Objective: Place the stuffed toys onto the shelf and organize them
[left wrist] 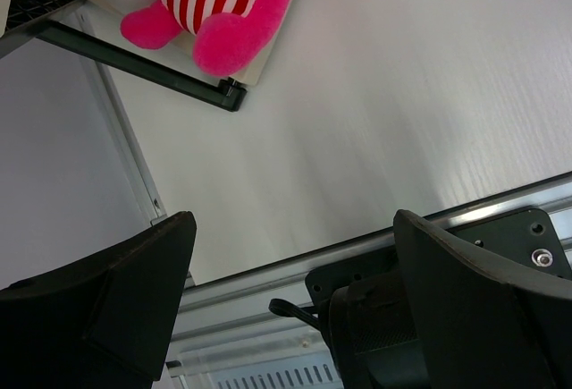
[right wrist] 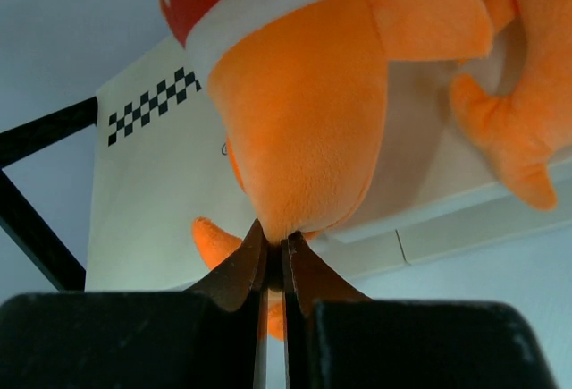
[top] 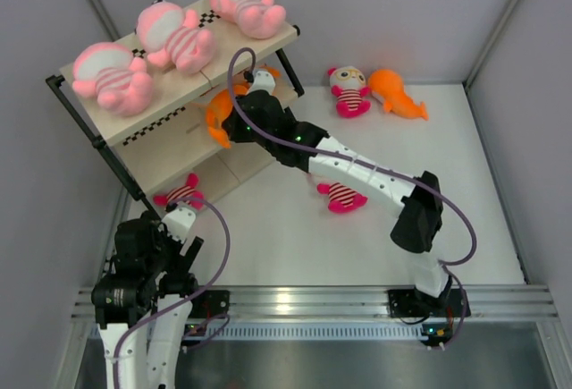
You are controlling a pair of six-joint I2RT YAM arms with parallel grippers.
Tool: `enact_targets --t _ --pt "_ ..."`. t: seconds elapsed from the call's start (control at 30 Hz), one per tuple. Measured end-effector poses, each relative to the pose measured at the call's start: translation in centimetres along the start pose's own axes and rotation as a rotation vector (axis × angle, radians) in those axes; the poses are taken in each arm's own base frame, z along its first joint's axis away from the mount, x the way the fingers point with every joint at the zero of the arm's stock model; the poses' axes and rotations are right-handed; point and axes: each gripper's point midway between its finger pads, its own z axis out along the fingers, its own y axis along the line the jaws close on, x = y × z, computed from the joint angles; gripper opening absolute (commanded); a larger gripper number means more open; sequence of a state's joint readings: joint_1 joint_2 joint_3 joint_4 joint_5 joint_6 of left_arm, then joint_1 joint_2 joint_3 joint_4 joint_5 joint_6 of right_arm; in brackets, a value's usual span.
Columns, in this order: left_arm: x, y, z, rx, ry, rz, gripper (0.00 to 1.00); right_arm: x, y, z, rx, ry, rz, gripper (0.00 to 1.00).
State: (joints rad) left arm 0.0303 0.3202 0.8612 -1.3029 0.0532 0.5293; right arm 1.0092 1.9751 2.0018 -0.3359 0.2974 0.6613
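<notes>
- Jaws of right gripper [right wrist: 275, 248] pinch the orange fish [right wrist: 304, 130] at its lower end; its body rises above them, against the shelf [right wrist: 152, 183] at the far-left corner.
- Jaws of left gripper [left wrist: 293, 228] gape, empty; striped doll [left wrist: 223, 4] lies beyond them, apart.

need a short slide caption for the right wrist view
Close-up: right tool pinching the orange fish by its lower end, in front of the shelf.

Three toys [top: 174, 36] atop the shelf [top: 213, 61], one on its bottom board [top: 234, 167], three on the table [top: 268, 246] to its right
</notes>
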Motion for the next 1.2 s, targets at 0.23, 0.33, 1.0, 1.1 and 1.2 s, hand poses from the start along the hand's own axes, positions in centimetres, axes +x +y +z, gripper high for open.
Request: enact_targets --t 0.23,0.33,1.0,1.1,1.2 --pt "0.1 0.1 0.0 -0.007 0.004 0.000 0.99 0.5 0.3 1.9 -0.009 -0.007 0.042 0.43" --pt "0.1 0.2 0.0 -0.009 0.005 0.000 0.99 0.1 0.7 2.0 -0.023 -0.021 0.060 0.50" --pt "0.7 0.0 0.6 -0.001 0.035 0.000 0.99 -16.0 -12.6 -15.9 -0.014 -0.219 -0.048 0.75" --pt "0.8 0.1 0.7 0.006 0.054 0.002 0.98 -19.6 -25.5 -18.6 0.267 -0.306 -0.010 0.73" --pt "0.8 0.2 1.0 0.015 0.082 0.008 0.99 -19.4 -37.7 -19.4 0.511 -0.270 0.031 0.71"
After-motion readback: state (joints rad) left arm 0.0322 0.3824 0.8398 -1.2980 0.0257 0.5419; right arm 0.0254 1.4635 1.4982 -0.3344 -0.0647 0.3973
